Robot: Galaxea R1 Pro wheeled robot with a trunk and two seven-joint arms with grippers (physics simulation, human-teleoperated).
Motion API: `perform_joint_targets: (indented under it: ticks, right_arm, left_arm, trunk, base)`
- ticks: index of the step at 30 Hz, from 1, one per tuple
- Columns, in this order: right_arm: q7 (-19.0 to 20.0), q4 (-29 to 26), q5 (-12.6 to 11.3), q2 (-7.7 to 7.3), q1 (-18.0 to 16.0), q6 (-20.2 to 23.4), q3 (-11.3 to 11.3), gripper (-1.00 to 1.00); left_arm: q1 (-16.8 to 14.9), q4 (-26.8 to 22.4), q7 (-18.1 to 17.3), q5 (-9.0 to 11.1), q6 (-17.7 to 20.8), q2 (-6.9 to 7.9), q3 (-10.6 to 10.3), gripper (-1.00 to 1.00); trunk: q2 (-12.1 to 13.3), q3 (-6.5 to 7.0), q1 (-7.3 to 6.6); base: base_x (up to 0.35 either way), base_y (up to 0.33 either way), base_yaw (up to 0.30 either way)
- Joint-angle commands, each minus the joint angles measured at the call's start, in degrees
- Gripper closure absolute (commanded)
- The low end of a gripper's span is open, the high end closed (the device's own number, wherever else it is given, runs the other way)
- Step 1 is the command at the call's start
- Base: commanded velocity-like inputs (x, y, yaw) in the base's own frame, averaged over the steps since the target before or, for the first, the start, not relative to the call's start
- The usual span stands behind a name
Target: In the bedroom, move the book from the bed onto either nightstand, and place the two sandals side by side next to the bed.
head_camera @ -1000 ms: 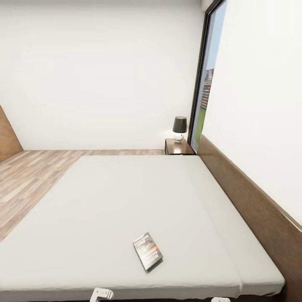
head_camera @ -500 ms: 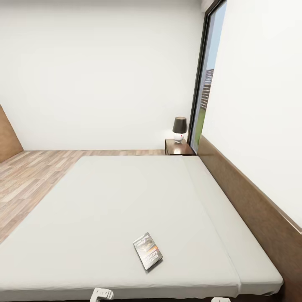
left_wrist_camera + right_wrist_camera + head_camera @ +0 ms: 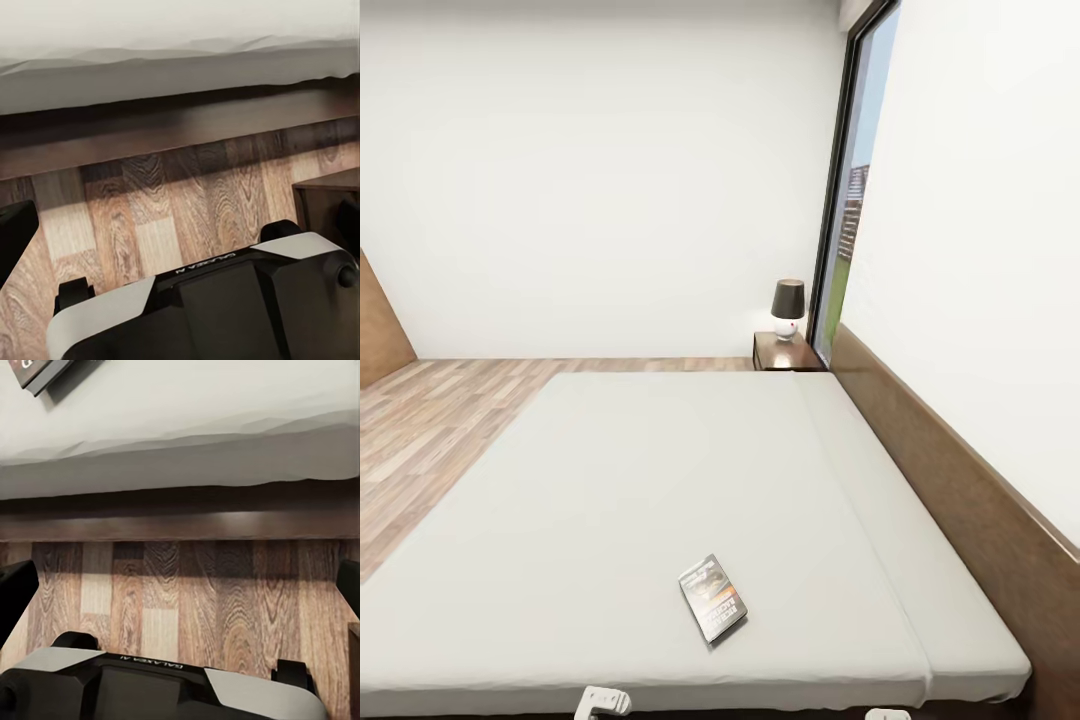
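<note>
The book (image 3: 712, 598), a thin dark paperback with an orange band, lies flat on the light grey mattress of the bed (image 3: 660, 470), close to its near edge. One corner of the book (image 3: 43, 376) also appears in the right wrist view, on the mattress above the dark bed frame. A nightstand (image 3: 784, 352) stands at the bed's far corner by the headboard. My left gripper (image 3: 180, 229) and right gripper (image 3: 180, 585) hang low over the wood floor beside the bed, both open and holding nothing. The sandals are out of view.
A lamp (image 3: 788, 305) with a dark shade stands on the nightstand. The brown headboard (image 3: 960, 500) runs along the right wall, beside a tall window (image 3: 850, 220). Wood floor (image 3: 420, 430) lies left of the bed. A dark wooden furniture corner (image 3: 330, 199) stands near my left gripper.
The head view has shifted very slightly; the book and bed keep their places and both grippers stay open.
</note>
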Motion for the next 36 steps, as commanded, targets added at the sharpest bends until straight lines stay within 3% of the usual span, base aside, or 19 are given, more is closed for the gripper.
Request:
perform_joint_targets:
  ticks: [1, 5, 36]
  right_arm:
    - [0.39, 0.27, -0.53, -0.03, -0.12, -0.30, 0.05, -1.00]
    - [0.36, 0.33, -0.57, -0.11, -0.12, -0.31, 0.04, -1.00]
    - [0.44, 0.26, -0.59, -0.15, -0.12, -0.38, -0.03, -1.00]
  left_arm:
    - [-0.05, 0.02, -0.18, -0.60, -0.13, 0.01, 0.48, -1.00]
    - [-0.05, 0.02, -0.21, -0.60, -0.14, 0.01, 0.48, -1.00]
    - [-0.07, -0.35, -0.72, -0.68, -0.08, 0.03, 0.45, -1.00]
  trunk:
    - [0.30, 0.06, -0.19]
    - [1.90, 0.78, -1.07]
    - [1.90, 0.78, -1.07]
  base:
    - [0.000, 0.000, 0.000]
    - [0.000, 0.000, 0.000]
    - [0.000, 0.000, 0.000]
